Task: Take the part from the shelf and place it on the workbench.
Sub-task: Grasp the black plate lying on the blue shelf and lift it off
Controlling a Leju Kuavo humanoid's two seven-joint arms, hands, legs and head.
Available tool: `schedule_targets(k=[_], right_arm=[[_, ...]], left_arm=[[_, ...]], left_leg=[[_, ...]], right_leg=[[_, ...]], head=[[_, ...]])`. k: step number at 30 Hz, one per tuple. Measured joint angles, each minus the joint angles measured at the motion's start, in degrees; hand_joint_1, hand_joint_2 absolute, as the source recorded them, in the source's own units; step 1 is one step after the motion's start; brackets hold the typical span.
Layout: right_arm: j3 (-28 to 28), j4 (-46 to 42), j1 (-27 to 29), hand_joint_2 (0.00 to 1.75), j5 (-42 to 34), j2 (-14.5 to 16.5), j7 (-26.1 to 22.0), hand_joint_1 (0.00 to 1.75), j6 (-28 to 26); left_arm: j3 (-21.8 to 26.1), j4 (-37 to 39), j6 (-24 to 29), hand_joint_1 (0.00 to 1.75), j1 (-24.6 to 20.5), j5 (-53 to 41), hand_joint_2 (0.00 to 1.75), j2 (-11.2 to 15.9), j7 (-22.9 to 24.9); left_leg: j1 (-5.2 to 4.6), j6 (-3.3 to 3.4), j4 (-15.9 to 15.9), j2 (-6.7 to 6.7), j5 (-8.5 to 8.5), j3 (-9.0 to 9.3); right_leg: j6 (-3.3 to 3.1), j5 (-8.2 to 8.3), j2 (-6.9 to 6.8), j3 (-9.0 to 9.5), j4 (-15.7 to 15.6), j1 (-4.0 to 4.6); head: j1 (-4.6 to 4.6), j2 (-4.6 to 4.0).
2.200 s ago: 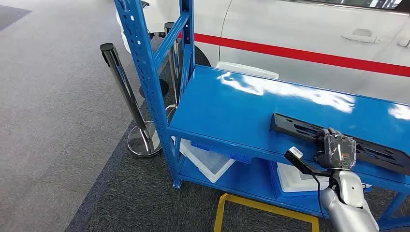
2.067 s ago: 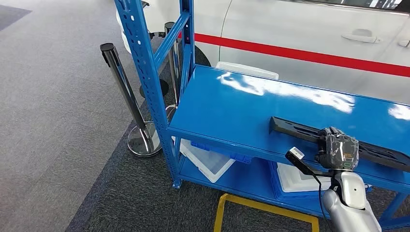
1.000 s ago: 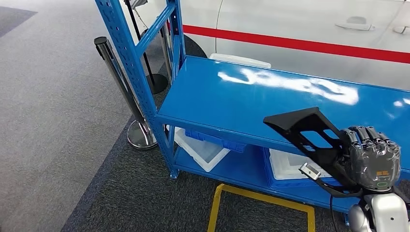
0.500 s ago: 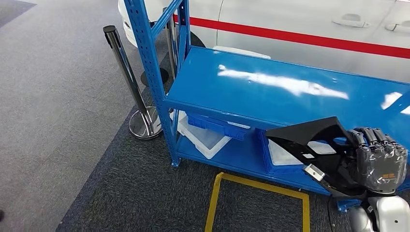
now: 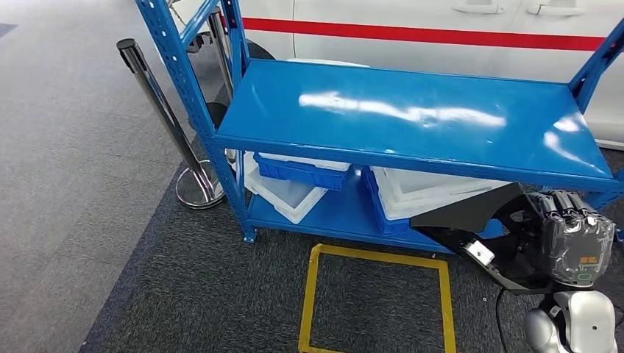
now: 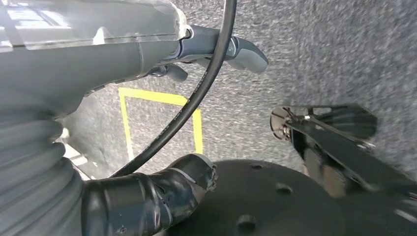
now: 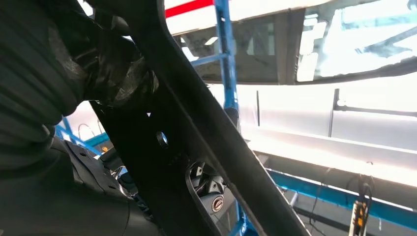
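My right hand [image 5: 570, 239] grips the long black part [image 5: 471, 213] at the lower right of the head view. The part is off the blue shelf [image 5: 397, 118] and hangs in front of its lower level, its wide end pointing left. The shelf's top board is bare. In the right wrist view the black part [image 7: 196, 128] runs slantwise across the picture, with my right hand [image 7: 59, 64] wrapped around it. My left hand [image 6: 98, 64] hangs over the carpet with its fingers apart and nothing in them.
White bins [image 5: 434, 191] and a blue crate [image 5: 294, 170] sit on the lower shelf. A yellow taped square [image 5: 309, 294] marks the dark carpet in front. A chrome stanchion [image 5: 158, 110] stands by the shelf's left post. A white car [image 5: 441, 22] with a red stripe stands behind.
My right hand has lifted the black part off the shelf's top board and drawn it back. The whole view has shifted, and the shelf now lies farther off.
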Motion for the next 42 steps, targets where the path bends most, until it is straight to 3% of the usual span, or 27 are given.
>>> schedule_targets(k=[2,3,5,7,8,10,11,12,13,14,16,17,19,21,22,23,25,27,28,30,31,33,35,37,38,39,42], right_arm=[[0.32,0.26,-0.12,1.75,-0.25,-0.31,0.37,1.75,-0.01],[0.52,0.36,-0.20,1.75,-0.33,-0.44,0.60,1.75,-0.02],[1.04,0.64,-0.44,1.75,-0.41,-0.59,1.01,1.75,-0.02],[1.70,1.07,-0.67,1.75,-0.45,-0.92,1.44,1.75,-0.02],[2.05,1.33,-0.93,1.75,-0.49,-1.17,1.71,1.75,-0.02],[2.76,1.81,-1.72,1.75,-0.58,-1.50,2.20,1.75,-0.02],[3.14,2.02,-2.07,1.75,-0.61,-1.58,2.34,1.75,-0.02],[3.52,2.22,-2.27,1.75,-0.63,-1.59,2.47,1.75,-0.02],[3.88,2.43,-2.34,1.75,-0.67,-1.59,2.61,1.75,-0.02],[4.25,2.66,-2.43,1.75,-0.72,-1.60,2.75,1.75,-0.02],[5.20,3.11,-3.03,1.75,-0.79,-1.62,3.08,1.75,0.02],[5.90,3.32,-3.62,1.75,-0.65,-1.61,3.32,1.75,0.05],[7.71,3.68,-4.84,1.75,0.09,-1.48,4.24,1.75,0.17],[10.09,4.36,-6.23,1.75,1.53,-0.96,5.57,1.75,0.55],[11.60,5.04,-7.35,1.75,2.37,-0.39,6.37,1.75,0.85],[13.24,5.87,-8.76,1.75,3.11,0.35,7.24,1.75,1.18],[16.72,7.72,-11.89,1.75,4.02,1.98,8.94,1.75,1.58],[19.75,9.29,-14.29,1.75,4.22,2.98,9.99,1.75,1.62],[20.93,9.88,-15.06,1.75,4.21,3.22,10.22,1.75,1.61],[22.54,10.70,-16.09,1.75,4.08,3.46,10.43,1.75,1.58],[23.03,10.92,-16.51,1.75,3.99,3.53,10.53,1.75,1.57],[23.78,11.19,-17.29,1.75,3.65,3.62,10.96,1.75,1.53],[24.09,11.13,-17.35,1.75,2.63,3.29,11.45,1.75,1.42],[24.09,10.66,-16.55,1.75,1.26,2.24,11.61,1.75,1.32],[24.07,10.33,-16.14,1.75,0.75,1.56,11.52,1.75,1.28],[24.05,10.00,-15.83,1.75,0.37,0.87,11.41,1.75,1.25],[23.83,9.14,-14.93,1.75,-0.41,-0.65,11.26,1.75,1.16]], left_arm=[[0.00,-0.03,0.02,0.00,-0.07,-0.07,1.75,0.15,0.01],[0.00,-0.05,0.01,0.00,-0.08,-0.10,1.75,0.21,0.01],[0.00,-0.07,0.01,0.00,-0.14,-0.13,1.75,0.32,0.01],[0.00,-0.08,-0.08,0.00,-0.31,-0.09,1.75,0.18,0.01],[0.00,-0.09,-0.13,0.00,-0.41,-0.02,1.75,0.13,0.01],[0.01,-0.10,-0.20,0.00,-0.29,0.13,1.75,0.14,0.01],[0.01,-0.10,-0.22,0.00,-0.15,0.18,1.75,0.17,0.01],[0.02,-0.10,-0.26,0.00,-0.01,0.21,1.75,0.19,0.01],[0.02,-0.10,-0.33,0.00,0.07,0.24,1.75,0.20,0.01],[0.02,-0.10,-0.39,0.00,0.09,0.28,1.75,0.20,0.01],[0.05,-0.12,-0.56,0.00,0.00,0.43,1.75,0.33,0.01],[0.09,-0.16,-0.67,0.00,-0.02,0.58,1.75,0.50,-0.01],[0.21,-0.24,-1.07,0.00,0.01,1.08,1.75,1.03,-0.14],[0.45,-0.28,-1.78,0.00,0.03,1.88,1.75,1.74,-0.38],[0.66,-0.29,-2.25,0.00,0.00,2.30,1.75,2.26,-0.41],[0.92,-0.30,-2.74,0.00,-0.01,2.62,1.75,2.72,-0.34],[1.41,-0.30,-3.51,0.00,0.17,2.92,1.75,3.59,0.05],[1.64,-0.30,-3.81,0.00,0.31,2.96,1.75,4.23,0.37],[1.68,-0.30,-3.83,0.00,0.32,2.96,1.75,4.48,0.44],[1.75,-0.31,-3.72,0.00,0.37,2.93,1.75,4.81,0.40],[1.76,-0.32,-3.65,0.00,0.40,2.86,1.75,4.97,0.34],[1.76,-0.33,-3.46,0.00,0.51,2.47,1.75,5.41,0.17],[1.73,-0.33,-3.07,0.00,0.63,1.86,1.75,5.67,-0.06],[1.68,-0.33,-2.57,0.00,0.65,1.42,1.75,5.38,-0.27],[1.66,-0.33,-2.37,0.00,0.63,1.31,1.75,5.18,-0.36],[1.63,-0.32,-2.21,0.00,0.68,1.25,1.75,4.97,-0.47],[1.58,-0.32,-2.01,0.00,1.15,0.95,1.75,4.45,-0.81]], left_leg=[[-0.46,1.60,-8.35,-2.46,1.02,6.12],[-0.64,2.04,-11.30,-3.42,1.04,8.03],[-1.04,2.24,-13.84,-3.65,1.26,9.27],[-0.89,2.46,-14.95,-2.30,2.88,8.85],[-0.68,2.68,-15.52,-1.49,3.85,8.46],[-0.43,2.87,-16.14,0.28,5.50,7.21],[-0.42,2.89,-16.09,1.18,6.08,6.37],[-0.37,2.74,-15.92,2.10,6.61,5.45],[-0.29,2.54,-15.62,2.96,7.12,4.45],[-0.14,2.27,-15.16,3.80,7.56,3.34],[0.19,1.54,-13.65,5.28,8.19,1.04],[0.24,1.10,-12.77,5.92,8.34,0.04],[0.06,0.25,-11.60,7.06,8.67,-1.03],[0.12,-0.59,-11.43,8.17,9.34,-1.22],[0.37,-1.14,-11.15,7.81,9.13,-1.37],[0.62,-1.67,-10.26,6.62,7.91,-1.81],[0.86,-2.32,-5.55,2.75,2.45,-3.40],[0.74,-2.07,1.13,0.77,-2.66,-4.82],[0.60,-1.69,3.26,0.54,-3.44,-4.70],[0.03,-0.38,2.25,0.18,-1.68,-1.86],[-0.41,0.62,-0.96,-0.58,-0.23,0.87],[-1.08,2.45,-8.90,-2.96,0.72,6.51],[-1.44,2.98,-13.08,-4.26,0.78,8.86],[-1.43,2.90,-14.56,-3.31,2.43,8.79],[-1.28,3.02,-15.49,-2.53,3.37,8.74],[-1.08,3.07,-16.31,-1.53,4.29,8.53],[-0.83,2.89,-16.66,1.66,5.80,7.03]], right_leg=[[0.21,1.36,1.10,-1.20,-0.03,0.11],[0.47,1.99,1.55,-1.45,-0.17,0.00],[1.28,3.29,2.55,-1.61,-0.73,-0.32],[1.87,3.71,2.46,-1.97,-1.20,-0.40],[2.05,2.43,1.50,-2.48,-0.50,-0.34],[2.46,-3.13,-1.19,-4.05,4.31,-0.56],[2.82,-5.90,-1.94,-4.76,7.90,-0.84],[3.26,-7.46,-2.35,-5.13,11.23,-1.18],[3.73,-7.51,-2.56,-4.92,13.44,-1.48],[4.21,-6.38,-2.76,-3.92,14.03,-1.78],[5.20,-4.14,-4.14,0.74,9.72,-2.28],[5.37,-4.45,-5.18,3.37,6.16,-2.16],[4.38,-6.07,-6.47,6.10,1.82,-1.70],[2.40,-5.80,-5.58,5.50,1.59,-1.27],[1.61,-5.35,-5.04,4.90,1.53,-1.22],[0.96,-4.68,-4.44,4.13,1.45,-1.20],[0.02,-3.10,-3.14,2.38,1.35,-1.17],[-0.40,-1.47,-1.71,0.44,1.35,-0.77],[-0.53,-0.66,-1.05,-0.54,1.36,-0.48],[-0.73,0.86,0.28,-2.39,1.35,0.15],[-0.83,1.57,0.90,-3.12,1.33,0.34],[-0.70,3.00,2.07,-4.09,0.99,0.58],[-0.12,4.51,3.07,-4.28,0.09,0.20],[0.49,5.81,3.84,-4.28,-1.04,-0.12],[0.74,5.24,3.21,-4.53,-0.91,0.07],[1.00,3.48,2.04,-5.04,0.31,0.29],[2.02,-4.64,-1.72,-7.42,10.18,-0.06]], head=[[0.02,0.00],[0.02,0.00],[0.02,0.00],[-0.02,0.00],[0.02,0.00],[0.13,0.00],[0.18,0.00],[0.17,0.00],[0.18,0.00],[0.16,0.00],[0.16,0.00],[0.19,0.00],[-0.03,0.00],[-0.29,0.00],[-0.29,0.00],[-0.32,0.00],[-0.34,0.00],[-0.35,0.00],[-0.35,0.00],[-0.35,0.00],[-0.35,0.00],[-0.32,0.00],[-0.32,0.00],[-0.35,0.00],[-0.27,0.00],[-0.19,0.00],[-0.07,0.00]])
